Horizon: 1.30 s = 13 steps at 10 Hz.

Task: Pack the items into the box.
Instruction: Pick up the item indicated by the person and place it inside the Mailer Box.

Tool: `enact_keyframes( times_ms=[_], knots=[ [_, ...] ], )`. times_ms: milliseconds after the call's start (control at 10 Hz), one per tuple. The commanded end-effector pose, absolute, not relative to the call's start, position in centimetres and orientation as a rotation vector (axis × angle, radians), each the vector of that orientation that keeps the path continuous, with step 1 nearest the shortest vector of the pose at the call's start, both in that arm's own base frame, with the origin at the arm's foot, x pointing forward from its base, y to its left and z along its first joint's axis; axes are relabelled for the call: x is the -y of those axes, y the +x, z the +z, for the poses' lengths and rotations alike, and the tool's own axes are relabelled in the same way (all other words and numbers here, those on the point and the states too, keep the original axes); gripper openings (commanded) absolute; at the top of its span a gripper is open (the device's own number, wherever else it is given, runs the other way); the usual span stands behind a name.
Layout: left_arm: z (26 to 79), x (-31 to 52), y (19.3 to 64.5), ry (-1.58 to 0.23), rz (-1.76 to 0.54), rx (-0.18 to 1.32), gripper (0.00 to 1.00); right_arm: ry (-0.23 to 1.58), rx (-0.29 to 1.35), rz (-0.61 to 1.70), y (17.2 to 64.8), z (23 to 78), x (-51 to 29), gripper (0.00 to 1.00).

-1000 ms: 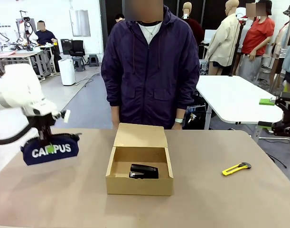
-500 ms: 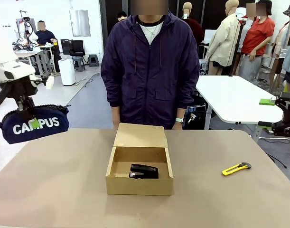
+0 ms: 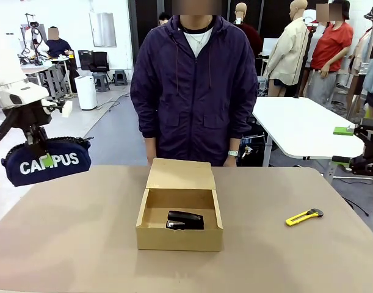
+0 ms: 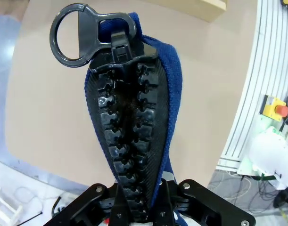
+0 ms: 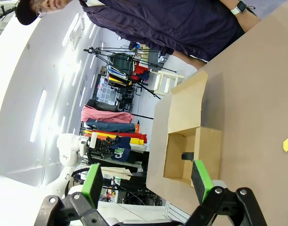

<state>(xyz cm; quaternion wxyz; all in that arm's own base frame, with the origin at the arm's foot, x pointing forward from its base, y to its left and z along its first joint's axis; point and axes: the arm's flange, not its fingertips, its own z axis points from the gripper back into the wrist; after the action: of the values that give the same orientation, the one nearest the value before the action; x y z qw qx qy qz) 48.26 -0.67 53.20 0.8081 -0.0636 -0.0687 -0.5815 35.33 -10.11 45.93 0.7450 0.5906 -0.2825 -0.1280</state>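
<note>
**Left gripper.** In the front view, find the left gripper [image 3: 44, 157] at the left edge of the picture, raised above the table [image 3: 82, 244]. Its fingers are pinched on the top edge of the pouch [image 3: 70, 160]. The pouch hangs below the fingers, clear of the table, with its white "CAMPUS" lettering facing you. In the left wrist view, the gripper [image 4: 139, 209] clamps the black zip strip of the pouch [image 4: 169, 84]. The ring pull [image 4: 70, 33] lies at the far end of the zip.

**Right gripper.** In the right wrist view, the right gripper [image 5: 147, 181] has its two green pads spread wide apart, with nothing between them.

**Box.** The box [image 3: 179, 235] sits at the middle of the table, well to the right of the pouch. Its flap lid stands open at the far side, towards the person [image 3: 192, 85].

**Stapler.** The stapler [image 3: 185, 220] lies inside the box on the bottom, near the front wall.

**Knife.** The knife [image 3: 304, 216] lies flat on the table, well to the right of the box.

**Person.** The person stands just behind the table's far edge, arms down.
</note>
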Motion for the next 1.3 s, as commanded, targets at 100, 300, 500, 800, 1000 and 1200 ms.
enact_keyframes(
  times_ms=[100, 300, 500, 800, 1000, 1200],
  knots=[
    [55.9, 6.9, 49.5, -0.058, -1.345, 0.194, 0.00, 1.287, 0.606, -0.277, 35.2, 46.2, 10.2, 1.00],
    [57.7, 14.9, 51.8, -0.021, -1.469, 0.129, 0.00, 1.287, 0.606, -0.277, 35.2, 46.2, 10.2, 1.00],
    [57.5, 21.7, 53.4, 0.051, -1.526, 0.034, 0.00, 1.287, 0.606, -0.277, 35.2, 46.2, 10.2, 1.00],
    [56.0, 30.3, 53.0, 0.099, -1.668, 0.038, 0.00, 1.287, 0.606, -0.277, 35.2, 46.2, 10.2, 1.00],
    [53.5, 34.4, 52.0, 0.108, -1.678, 0.026, 0.00, 1.287, 0.606, -0.277, 35.2, 46.2, 10.2, 1.00],
    [50.1, 37.2, 48.6, 0.029, -1.704, 0.164, 0.00, 1.287, 0.606, -0.277, 35.2, 46.2, 10.2, 1.00]
  ],
)
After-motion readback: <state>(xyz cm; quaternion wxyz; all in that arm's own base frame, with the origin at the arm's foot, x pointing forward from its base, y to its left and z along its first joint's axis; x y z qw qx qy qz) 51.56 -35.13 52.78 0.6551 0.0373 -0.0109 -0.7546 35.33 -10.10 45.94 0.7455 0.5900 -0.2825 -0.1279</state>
